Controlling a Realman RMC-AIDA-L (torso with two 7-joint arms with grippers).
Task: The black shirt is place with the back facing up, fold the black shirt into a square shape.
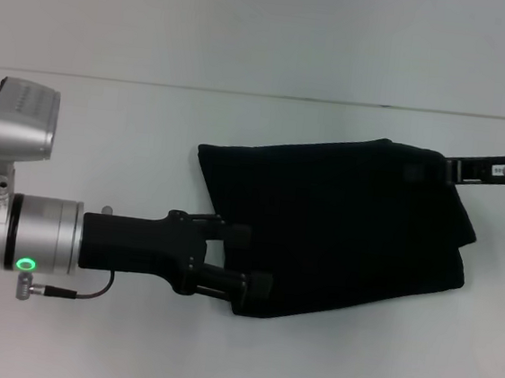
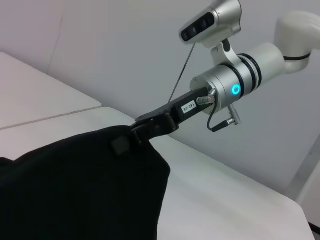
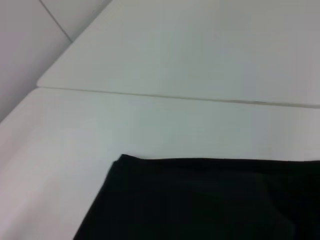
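Left gripper (image 1: 249, 261) reaches inward spread; right gripper (image 2: 150, 127) pinches closed.

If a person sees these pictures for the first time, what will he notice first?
First, the black shirt, lying partly folded on the white table. Next, the left gripper, which hovers over the shirt's left edge, fingers above the cloth. The right gripper is at the shirt's far right corner, closed on the fabric there.

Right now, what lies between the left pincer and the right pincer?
In the head view, only the black shirt lies between them: the left pincer is at its near-left edge, the right pincer at its far-right corner.
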